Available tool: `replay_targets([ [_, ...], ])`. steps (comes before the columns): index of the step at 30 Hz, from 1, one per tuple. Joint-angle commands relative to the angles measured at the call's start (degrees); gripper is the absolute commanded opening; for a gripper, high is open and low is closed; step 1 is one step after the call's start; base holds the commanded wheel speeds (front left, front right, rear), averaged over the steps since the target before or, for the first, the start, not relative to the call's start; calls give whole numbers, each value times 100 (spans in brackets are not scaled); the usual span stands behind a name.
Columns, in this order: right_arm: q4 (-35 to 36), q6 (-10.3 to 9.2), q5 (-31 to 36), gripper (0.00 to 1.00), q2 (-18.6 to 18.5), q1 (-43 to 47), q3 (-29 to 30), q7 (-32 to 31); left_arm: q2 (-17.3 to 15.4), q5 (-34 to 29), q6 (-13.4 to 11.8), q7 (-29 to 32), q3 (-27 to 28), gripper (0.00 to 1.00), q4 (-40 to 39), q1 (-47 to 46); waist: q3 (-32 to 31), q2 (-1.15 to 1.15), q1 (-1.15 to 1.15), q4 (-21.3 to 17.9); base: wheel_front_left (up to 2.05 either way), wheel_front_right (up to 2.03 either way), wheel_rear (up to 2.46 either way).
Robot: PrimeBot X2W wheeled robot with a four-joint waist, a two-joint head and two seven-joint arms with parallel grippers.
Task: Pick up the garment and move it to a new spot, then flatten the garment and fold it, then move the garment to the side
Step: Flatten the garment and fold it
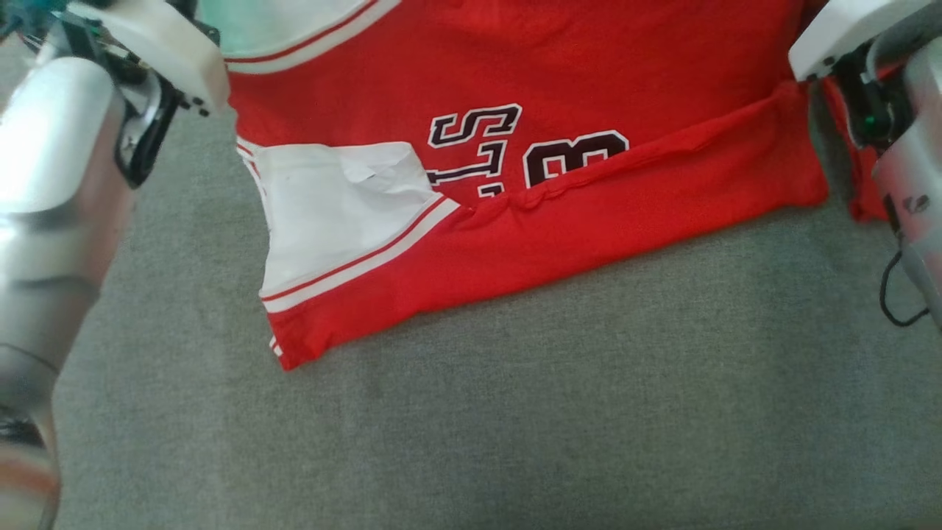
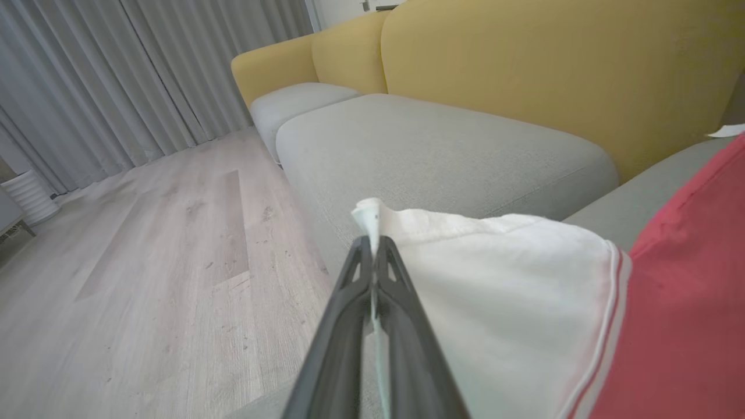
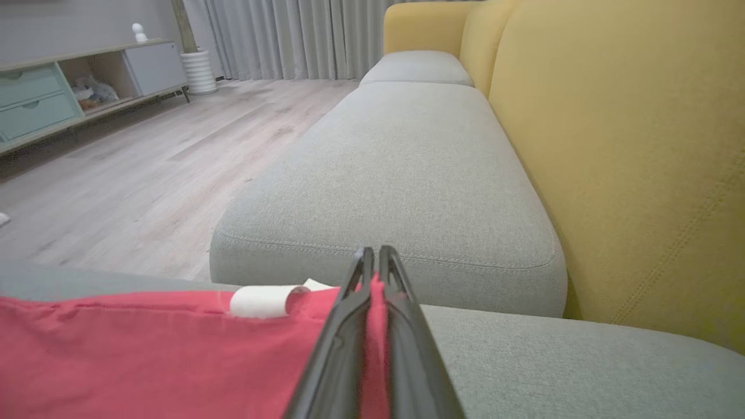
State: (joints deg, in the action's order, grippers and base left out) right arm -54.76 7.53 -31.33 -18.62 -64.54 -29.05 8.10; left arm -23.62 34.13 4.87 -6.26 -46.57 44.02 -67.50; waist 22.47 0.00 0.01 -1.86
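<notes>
Both grippers were pinched shut on cloth. The left gripper had its fingers closed on a white fold of the sleeve, with a small tab of fabric standing up past the tips. The right gripper was clamped on a red fold at the garment's opposite side.

The garment lay spread across the grey cushion between the two arms. Its near edge rested flat on the cushion. A red strip was turned back over the lower part of the black lettering, and a white patch with striped trim lay on the robot's left.

The garment looked light, thin and wholly limp, so it would likely sag in the middle and trail wherever it was not held. The knit seemed smooth, and a shallow pinch of one layer might slide out under a sharp tug. A deeper bite through a doubled fold or a stitched hem would probably hold better.

Two holds well apart at matching points on either side, as these appeared to be, suited it best. Gentle outward tension would keep the cloth spread and let it be laid down flat. The turned-back strip and the patch would probably need smoothing before any neat fold.
</notes>
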Motion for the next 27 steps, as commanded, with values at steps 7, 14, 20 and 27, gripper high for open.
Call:
replay_targets([
  [7, -31, -4, -359, 0, -277, 89, -504, 47, -107, 55, 184, -252, -71, 0, 90, -71, -152, 0, -1, 146, 0, 0, 0],
  [14, 241, -4, -893, 0, -912, 560, -1222, -275, -397, 464, 257, 117, -598, 0, -881, 714, -366, 0, -1, 384, 0, 0, 0],
  [20, 579, -4, -1487, 0, -1523, 960, -1857, -872, -1054, 876, 260, 776, -1012, 0, -2244, 1372, -485, 0, -1, 503, 0, 0, 0],
  [27, 1033, -4, -2062, 0, -2060, 1187, -2535, -1430, -1627, 1249, 231, 1651, -1271, 0, -3446, 1829, -581, 0, -1, 561, 0, 0, 0],
])
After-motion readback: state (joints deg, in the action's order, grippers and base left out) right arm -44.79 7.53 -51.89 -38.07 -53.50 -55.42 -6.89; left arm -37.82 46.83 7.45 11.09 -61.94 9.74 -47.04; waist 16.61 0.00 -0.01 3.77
